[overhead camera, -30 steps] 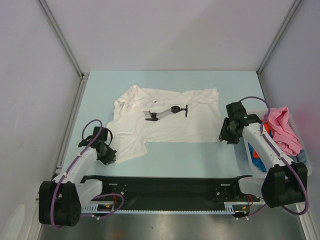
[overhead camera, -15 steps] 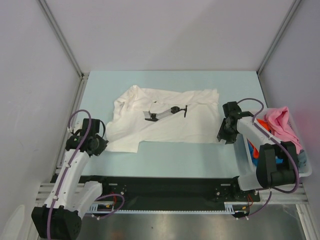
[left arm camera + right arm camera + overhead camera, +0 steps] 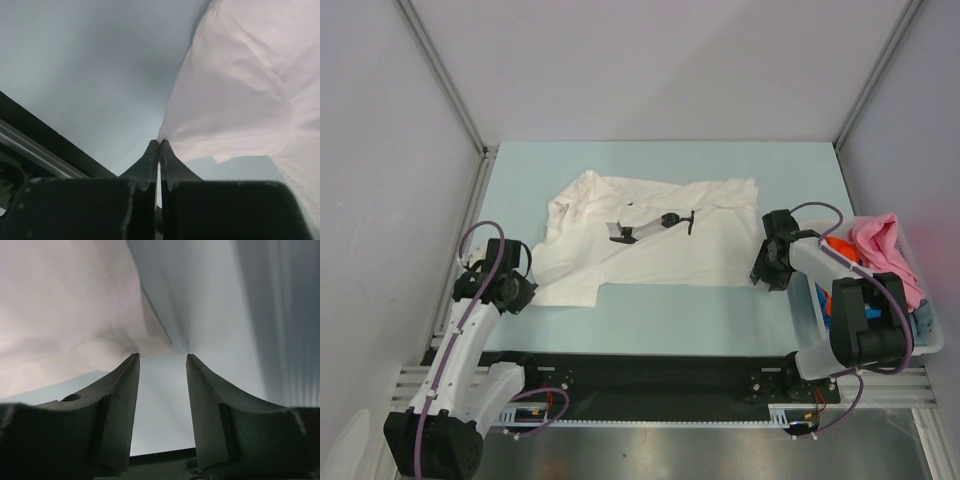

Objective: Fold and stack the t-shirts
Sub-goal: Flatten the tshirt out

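A plain white t-shirt (image 3: 660,255) with a black print lies spread flat in the middle of the table. My left gripper (image 3: 527,295) is shut on its near left corner; in the left wrist view the fingertips (image 3: 159,143) pinch the cloth's edge (image 3: 240,95). My right gripper (image 3: 759,279) is open beside the shirt's near right corner. In the right wrist view that corner (image 3: 152,340) lies just ahead of the open gripper (image 3: 162,359), not between the fingers. Pink (image 3: 885,255), orange (image 3: 838,243), bright blue (image 3: 833,322) and grey-blue (image 3: 927,318) shirts lie in the bin.
The pale plastic bin (image 3: 935,345) stands at the table's right edge, next to the right arm. A black rail (image 3: 650,375) runs along the near edge. Grey walls and metal posts close in the left, back and right sides.
My left gripper has swung up and to the left, pulling the shirt's near left corner along with it. The right gripper has shifted slightly toward the shirt's near right corner.
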Tool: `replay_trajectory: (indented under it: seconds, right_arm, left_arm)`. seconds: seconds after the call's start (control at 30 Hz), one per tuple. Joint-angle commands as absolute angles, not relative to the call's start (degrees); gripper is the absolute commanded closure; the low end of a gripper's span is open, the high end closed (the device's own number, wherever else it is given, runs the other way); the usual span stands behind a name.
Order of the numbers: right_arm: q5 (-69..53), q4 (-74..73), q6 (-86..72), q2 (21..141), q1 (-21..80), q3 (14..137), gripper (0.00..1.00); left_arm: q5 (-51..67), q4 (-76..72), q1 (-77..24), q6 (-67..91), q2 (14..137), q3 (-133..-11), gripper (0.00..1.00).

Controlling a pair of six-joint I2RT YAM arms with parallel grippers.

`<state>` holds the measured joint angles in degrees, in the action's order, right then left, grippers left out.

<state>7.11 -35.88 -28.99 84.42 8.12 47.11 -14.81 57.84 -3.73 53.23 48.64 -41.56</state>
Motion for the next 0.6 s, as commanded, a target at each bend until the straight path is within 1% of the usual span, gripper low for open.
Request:
replay_trajectory:
  seconds: [0.0, 0.3, 0.5, 0.57]
  right_arm:
    - [8.00, -32.79, -30.67, 84.29, 7.91, 46.15, 0.53]
    - [9.93, -29.63, -31.82, 85.96, 7.65, 43.95, 0.53]
    - [10.63, -26.46, -32.26, 86.57, 7.56, 42.45, 0.57]
    - [10.72, -25.49, -32.08, 86.75, 7.47, 42.10, 0.62]
  left_arm:
    - [-15.56, 57.66, -3.51, 51.50, 48.51, -41.40, 1.00]
    - [-15.56, 57.57, -4.57, 51.24, 47.99, -41.22, 1.00]
    - [-15.56, 57.57, -5.10, 50.98, 47.73, -41.40, 1.00]
    - [-15.64, 57.74, -5.36, 50.89, 47.64, -41.48, 1.00]
